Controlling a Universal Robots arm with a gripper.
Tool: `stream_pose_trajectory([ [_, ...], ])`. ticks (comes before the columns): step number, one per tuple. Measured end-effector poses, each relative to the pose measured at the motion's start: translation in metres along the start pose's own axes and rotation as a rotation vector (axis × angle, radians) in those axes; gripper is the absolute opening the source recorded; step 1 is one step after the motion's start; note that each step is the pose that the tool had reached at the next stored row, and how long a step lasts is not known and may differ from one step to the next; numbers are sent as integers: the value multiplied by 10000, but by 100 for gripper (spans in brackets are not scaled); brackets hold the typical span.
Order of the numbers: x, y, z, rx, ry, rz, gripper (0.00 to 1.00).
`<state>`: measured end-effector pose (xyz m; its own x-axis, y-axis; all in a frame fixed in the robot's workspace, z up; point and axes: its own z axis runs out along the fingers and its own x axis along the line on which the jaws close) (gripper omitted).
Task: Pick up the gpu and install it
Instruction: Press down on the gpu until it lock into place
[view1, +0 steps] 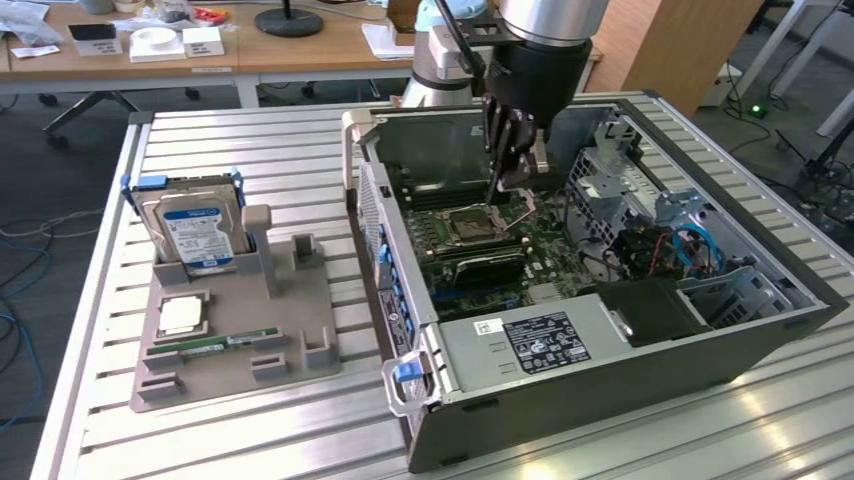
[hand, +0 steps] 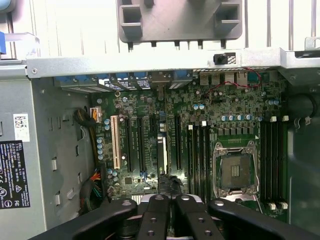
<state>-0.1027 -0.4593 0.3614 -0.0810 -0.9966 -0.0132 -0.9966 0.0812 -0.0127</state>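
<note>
The gpu (view1: 478, 265) stands seated in a slot on the motherboard inside the open computer case (view1: 400, 240), its black shroud showing. In the wrist view the gpu (hand: 162, 150) appears edge-on, a thin strip between the long black slots. My gripper (view1: 503, 192) hangs inside the case above the board, over the gpu and apart from it. Its black fingers (hand: 155, 215) lie close together, and the gripper (hand: 171, 186) is still closing with nothing held between them.
A grey parts holder (view1: 254, 350) on the slatted table carries a silver hard drive with a blue label (view1: 194, 232), a processor chip (view1: 180, 315) and a narrow green memory stick (view1: 214, 343). The power supply (view1: 534, 345), drive cage (view1: 627, 190) and cables crowd the case.
</note>
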Motion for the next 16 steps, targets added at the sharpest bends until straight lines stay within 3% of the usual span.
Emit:
stream_pose_trajectory([
  [2, 0, 0, 0, 0, 1, 0, 11],
  [11, 0, 0, 1, -1, 2, 0, 11],
  [16, 1, 1, 67, -1, 1, 0, 11],
])
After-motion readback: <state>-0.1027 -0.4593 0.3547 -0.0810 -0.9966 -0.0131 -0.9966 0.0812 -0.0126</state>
